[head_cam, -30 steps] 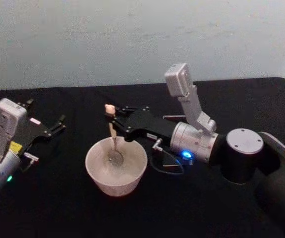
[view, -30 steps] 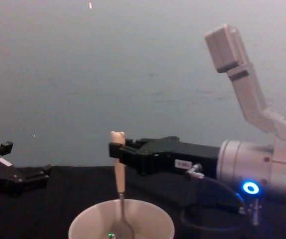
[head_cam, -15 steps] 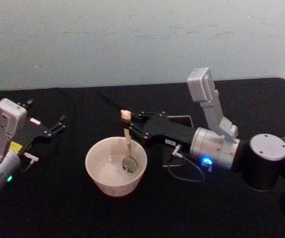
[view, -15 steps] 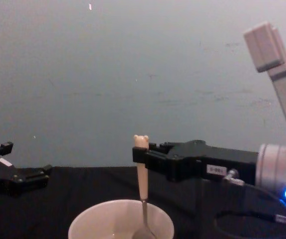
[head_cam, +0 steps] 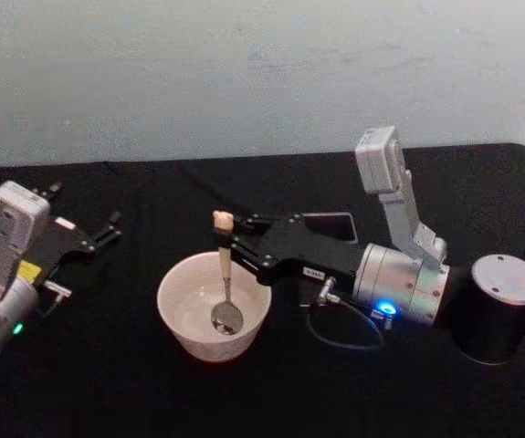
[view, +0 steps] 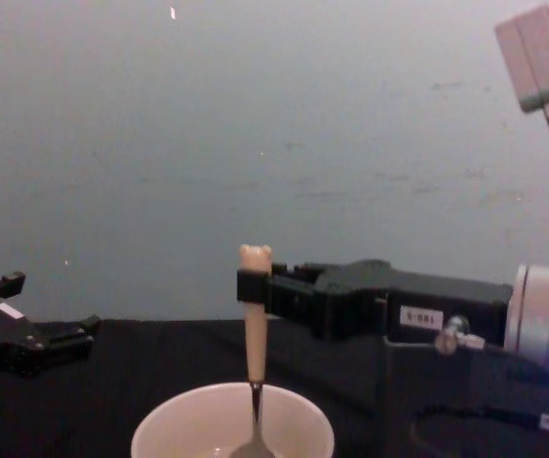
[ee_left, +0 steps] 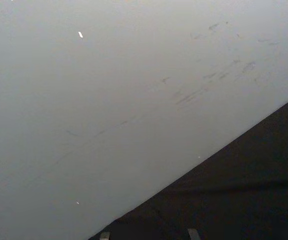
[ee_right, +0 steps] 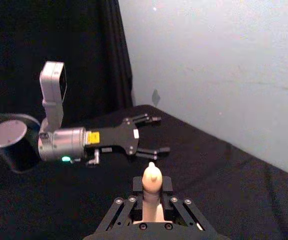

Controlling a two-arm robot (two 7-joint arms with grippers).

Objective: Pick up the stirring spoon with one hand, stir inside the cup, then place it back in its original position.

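Overhead, from the head view, the right hand (head_cam: 228,239) reaches in from the right and is clamped on the upper handle of the stirring spoon (head_cam: 225,266). The spoon stands nearly upright with its metal bowl down inside the cream-white cup (head_cam: 173,290) at the middle of the black counter (head_cam: 107,374). The left hand (head_cam: 98,235) rests well apart at the counter's left side, fingers spread. In the left wrist view, a pale wall (ee_left: 108,90) meets the dark counter (ee_left: 254,190). In the right wrist view, the spoon's bear head (ee_right: 151,177) pokes up between the right hand's (ee_right: 151,202) closed fingers, and the left hand (ee_right: 159,134) lies farther off, wide open. From the chest view, the spoon (view: 254,343) hangs upright in the right hand (view: 255,286), its neck dipping below the cup's rim (view: 159,429).
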